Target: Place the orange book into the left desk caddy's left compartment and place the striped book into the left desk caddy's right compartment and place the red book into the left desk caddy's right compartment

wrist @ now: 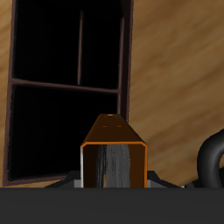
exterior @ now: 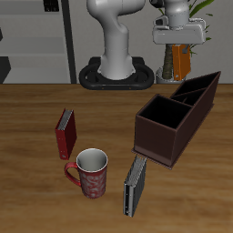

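Nearest the worktop's (exterior: pixel 36 136) front edge I see the striped book (exterior: pixel 135 187) standing on end, just beside a red patterned mug (exterior: pixel 89 173), both well apart from my gripper (exterior: pixel 179 56). A little farther back the red book (exterior: pixel 65 133) stands upright on its own, untouched. Beyond the striped book, the left desk caddy (exterior: pixel 177 118) runs diagonally away from me: its right compartment (exterior: pixel 164 111), the wider squarish one, is nearer the front, and its left compartment (exterior: pixel 197 89), the narrower one at the taller slanted end, lies farther back. Farthest of all, up in the air behind the caddy's tall end and beside the robot's base (exterior: pixel 116 75), my gripper has the orange book (exterior: pixel 181 62) clamped between its fingers, hanging upright and clear of the worktop. In the wrist view the orange book (wrist: pixel 114 150) juts out from the gripper (wrist: pixel 114 179), pale page edges facing the camera, with the caddy (wrist: pixel 127 61) spread below it; the book is not yet inside either compartment, and both look dark and unfilled.
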Available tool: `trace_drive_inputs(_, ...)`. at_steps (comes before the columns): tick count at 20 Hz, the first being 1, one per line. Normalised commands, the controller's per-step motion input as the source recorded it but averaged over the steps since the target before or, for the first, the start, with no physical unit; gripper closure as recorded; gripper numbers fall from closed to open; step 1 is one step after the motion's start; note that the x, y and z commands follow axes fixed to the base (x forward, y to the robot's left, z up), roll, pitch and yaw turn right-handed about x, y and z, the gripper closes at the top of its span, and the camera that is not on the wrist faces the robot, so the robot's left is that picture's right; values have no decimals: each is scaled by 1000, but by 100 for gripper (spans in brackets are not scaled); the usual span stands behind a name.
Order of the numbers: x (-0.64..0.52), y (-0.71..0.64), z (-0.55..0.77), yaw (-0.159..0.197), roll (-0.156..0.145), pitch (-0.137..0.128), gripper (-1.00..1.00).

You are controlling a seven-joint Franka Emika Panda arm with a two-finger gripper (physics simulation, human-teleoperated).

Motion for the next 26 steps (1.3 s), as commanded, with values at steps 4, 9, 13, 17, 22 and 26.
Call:
trace_drive_inputs(4, 166, 249, 116, 9, 75, -10, 100)
trace_drive_inputs(9, 227, 141, 67, -10, 18, 2, 100)
trace_drive_inputs(13, 137, 161, -10, -3, 37, 18, 100)
trace_drive_inputs(17, 123, 163, 14, 4, 21, 14, 100)
trace_drive_inputs(22, 128, 159, 27, 6, 24, 7, 100)
trace_drive_inputs(26, 95, 65, 58, 0, 10, -15, 100)
